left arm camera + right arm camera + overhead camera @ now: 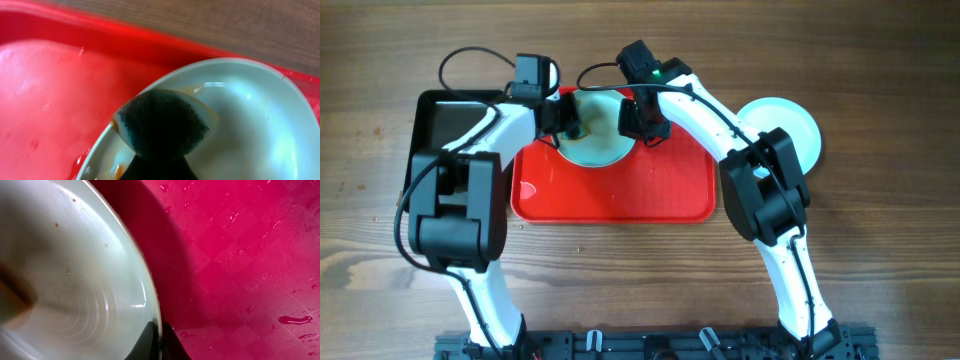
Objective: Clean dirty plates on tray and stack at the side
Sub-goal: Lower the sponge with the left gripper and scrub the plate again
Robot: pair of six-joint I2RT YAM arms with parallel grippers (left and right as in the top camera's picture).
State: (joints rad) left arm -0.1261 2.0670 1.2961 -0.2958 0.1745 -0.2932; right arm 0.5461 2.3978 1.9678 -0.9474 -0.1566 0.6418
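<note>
A pale mint-white plate (600,135) sits at the back of the red tray (620,195). My right gripper (642,118) is shut on this plate's right rim (155,315), one finger on each side. My left gripper (563,120) is shut on a dark green and yellow sponge (162,122) pressed inside the plate (250,110) near its left rim. An orange sauce smear (119,170) shows beside the sponge, and small brown specks (75,245) dot the plate. A clean plate (785,130) lies on the table to the right of the tray.
A black metal pan (450,120) lies left of the tray under my left arm. Water droplets (290,320) lie on the tray's textured base. Wooden table (880,250) surrounds the tray.
</note>
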